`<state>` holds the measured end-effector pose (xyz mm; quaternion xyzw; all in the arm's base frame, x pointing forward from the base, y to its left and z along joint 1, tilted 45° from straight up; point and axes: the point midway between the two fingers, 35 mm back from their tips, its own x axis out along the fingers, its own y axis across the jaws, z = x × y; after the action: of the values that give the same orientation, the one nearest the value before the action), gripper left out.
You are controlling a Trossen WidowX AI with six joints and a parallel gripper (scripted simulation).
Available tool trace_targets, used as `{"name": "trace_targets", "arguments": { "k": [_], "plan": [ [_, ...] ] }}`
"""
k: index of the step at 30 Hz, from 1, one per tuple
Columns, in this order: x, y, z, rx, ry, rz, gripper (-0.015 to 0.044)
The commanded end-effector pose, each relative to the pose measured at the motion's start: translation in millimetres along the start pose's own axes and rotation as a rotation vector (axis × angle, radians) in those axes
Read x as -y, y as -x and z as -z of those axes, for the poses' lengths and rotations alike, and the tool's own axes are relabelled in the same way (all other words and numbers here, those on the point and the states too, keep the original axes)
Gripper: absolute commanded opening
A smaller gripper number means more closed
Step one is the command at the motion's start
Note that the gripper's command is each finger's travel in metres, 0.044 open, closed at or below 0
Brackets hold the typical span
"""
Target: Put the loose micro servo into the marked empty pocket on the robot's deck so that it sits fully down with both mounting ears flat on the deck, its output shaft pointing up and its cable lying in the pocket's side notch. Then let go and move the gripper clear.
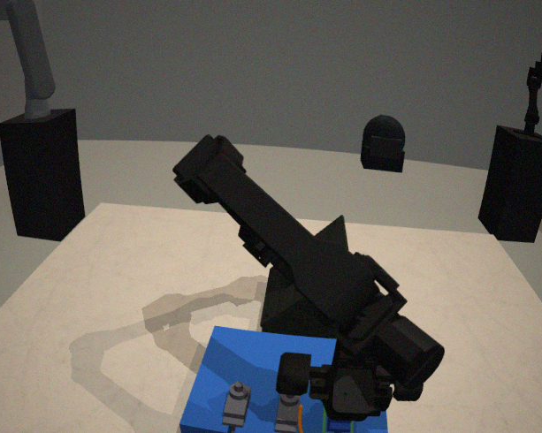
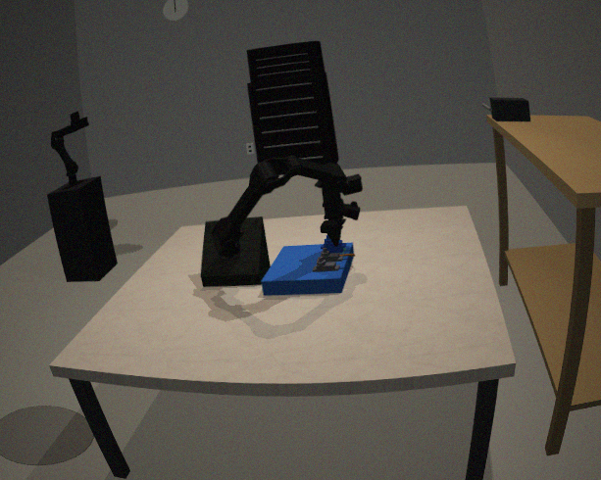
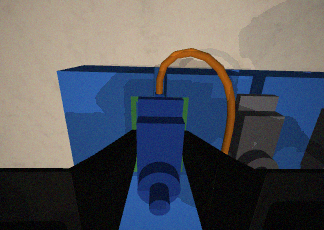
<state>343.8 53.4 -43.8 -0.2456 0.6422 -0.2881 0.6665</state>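
Observation:
The blue micro servo (image 3: 160, 143) (image 2: 332, 243) is upright between the fingers of my gripper (image 3: 159, 136), which is shut on it. Its output shaft (image 3: 159, 203) points up. The servo is over the pocket's green outline (image 3: 134, 108) (image 1: 324, 419) on the blue deck (image 1: 271, 340) (image 2: 300, 286) (image 3: 90, 146). Green shows on both sides of it. Whether its ears touch the deck is hidden. The orange cable (image 3: 230, 111) (image 1: 301, 419) leaves the servo's far end above the side notch, arches up and bends over to the right. In the top view the fingertips are hidden.
A grey servo (image 3: 260, 136) (image 1: 287, 414) sits in the deck just right of the held servo in the wrist view, close to the cable and finger. Another grey servo (image 1: 237, 405) sits beyond it. The arm's black base (image 2: 235, 267) stands beside the deck on the table (image 2: 290, 356).

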Motion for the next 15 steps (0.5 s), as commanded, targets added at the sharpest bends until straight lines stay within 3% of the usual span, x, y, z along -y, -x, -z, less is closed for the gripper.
{"name": "trace_targets", "arguments": {
  "k": [1,15],
  "plan": [
    [0.3,-4.0,1.0,0.001,0.007,0.007,0.0000],
    [0.4,-13.3,1.0,0.001,0.007,0.008,0.0000]
  ]
}}
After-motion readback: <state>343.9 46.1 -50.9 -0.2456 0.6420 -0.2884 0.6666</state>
